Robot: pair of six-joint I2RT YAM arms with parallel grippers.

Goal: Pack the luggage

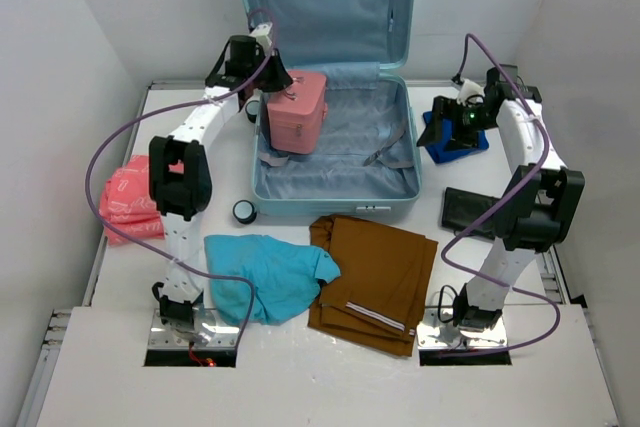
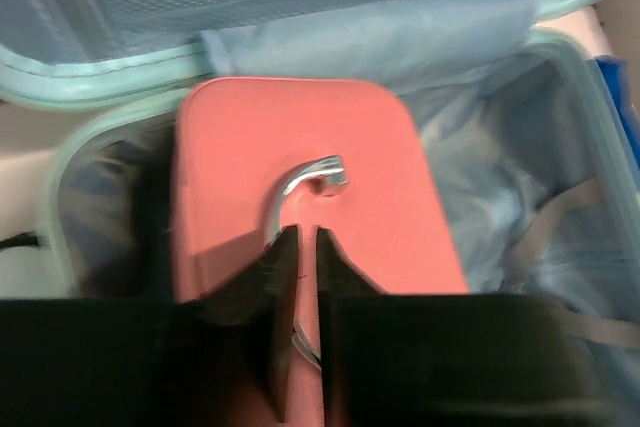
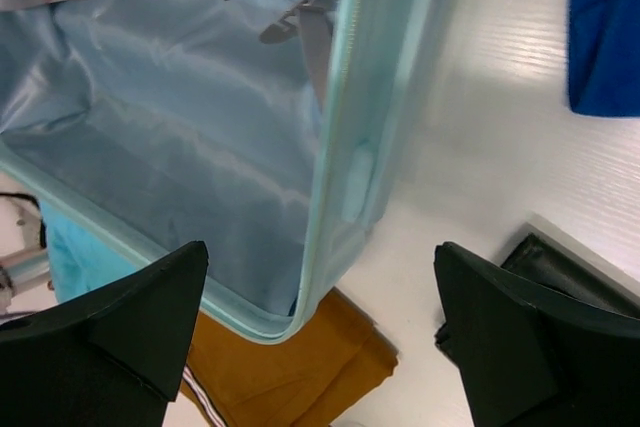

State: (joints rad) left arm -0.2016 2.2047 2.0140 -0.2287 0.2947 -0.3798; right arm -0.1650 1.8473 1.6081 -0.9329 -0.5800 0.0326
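Luggage (image 1: 330,205): lies open at the far middle of the tabletop (image 1: 228,162), lid (image 1: 320,7) upright, lined base facing up.
Left hand (image 2: 308,237): closed tight on the metal handle (image 2: 305,179) atop the pink case (image 2: 300,137); the fingers all but meet around the bar.
Pink case: inside the luggage base, at its left rear corner, close to the left wall. Whether its underside rests on the lining cannot be told.
Right hand (image 3: 320,247): spread wide, holding nothing, above the luggage's right wall and the tabletop beside it.
Waiting items: brown trousers (image 1: 375,267) and blue shirt (image 1: 265,272) lie on the tabletop near the front wall, outside the luggage.
Step in hand (judged): setting the pink case down in the base.
Method advised: lower until the case sits flat on the lining, square to the left and rear walls, leaving the middle and right of the base free for clothes. Part the fingers only once the weight is off the handle. Withdraw straight up so the fingers clear the handle loop without tipping the case.
Risk (judged): the handle is thin and smooth, so the case may swing or lean on the rim if released early.
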